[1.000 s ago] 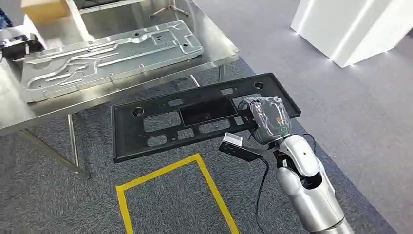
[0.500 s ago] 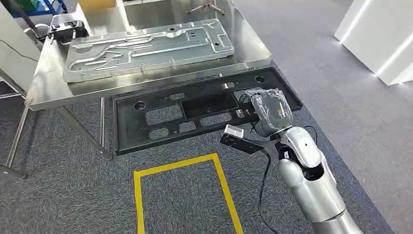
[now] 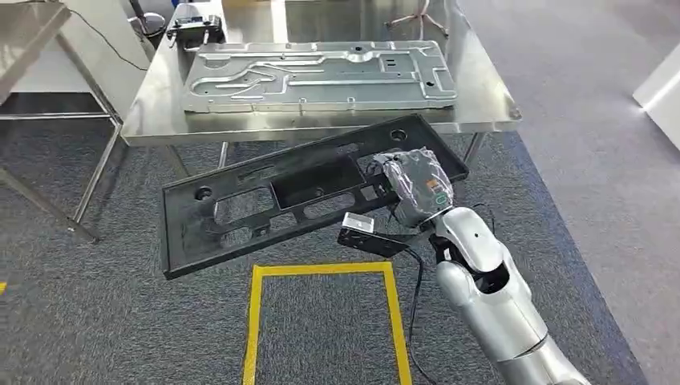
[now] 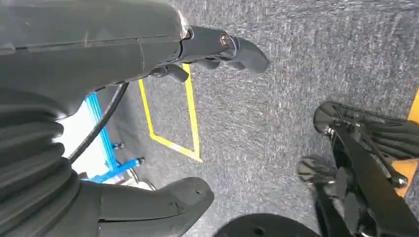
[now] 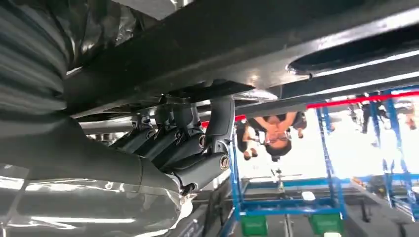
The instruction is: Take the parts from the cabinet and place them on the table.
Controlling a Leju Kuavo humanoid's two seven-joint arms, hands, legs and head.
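A long black plastic panel (image 3: pixel 240 204) with several cut-outs hangs tilted above the grey carpet, just in front of the steel table (image 3: pixel 152 120). My right hand (image 3: pixel 413 188) grips its right end; in the right wrist view its fingers (image 5: pixel 183 143) curl under the panel (image 5: pixel 257 44). A grey metal plate (image 3: pixel 321 74) lies flat on the table top. My left hand (image 4: pixel 148 59) hangs over the carpet, fingers apart, holding nothing.
A yellow taped rectangle (image 3: pixel 321 270) marks the carpet below the panel. A second steel table (image 3: pixel 24 32) stands at the far left. A dark device (image 3: pixel 192 20) sits at the table's back. Blue racks (image 5: pixel 276 197) and a person (image 5: pixel 269 131) appear in the right wrist view.
The camera has turned, so the table has shifted right and now stands directly ahead. The panel stays in my right hand, its left end now lower in the picture.
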